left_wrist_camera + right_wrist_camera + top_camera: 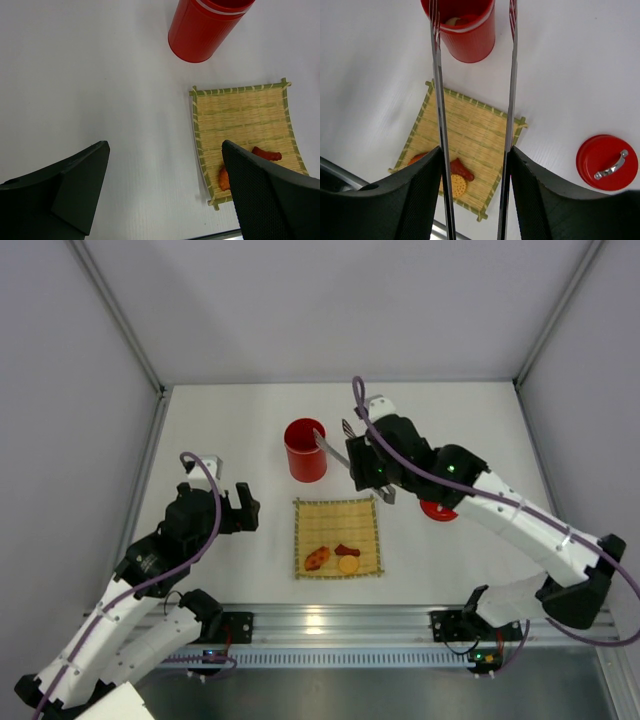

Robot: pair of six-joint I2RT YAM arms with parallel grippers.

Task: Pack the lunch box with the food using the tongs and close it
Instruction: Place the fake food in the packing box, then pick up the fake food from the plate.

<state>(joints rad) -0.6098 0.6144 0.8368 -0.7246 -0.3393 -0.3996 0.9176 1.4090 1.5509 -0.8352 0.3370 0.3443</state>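
1. A square bamboo mat [338, 520] lies on the white desk [230, 430]; every place below is given from it.
2. The lunch box [305, 455], red and upright with its mouth uncovered, is stood just beyond the mat's far edge, toward the far left corner, and is not touching the mat.
3. Its lid [606, 162], red with a small silver handle uppermost, is laid flat on the desk to the right of the mat, near the far right corner and apart from it.
4. Three pieces of the food [454, 184] are seen on the mat by its near edge: an orange slice [318, 558] to the left, then a dark red piece [347, 550] and a yellow round [348, 564] close together nearer the middle.
5. A pale piece [452, 21] is seen inside the lunch box.
6. The tongs [439, 100] are grasped by the right jaws, one slim arm pressed against each inner face. They are held raised beyond the mat's far right corner, with the tips spread apart, one at the lunch box mouth and the other out to the right of it.
7. The left jaws are released wide and held above bare desk to the left of the mat, well apart from it.
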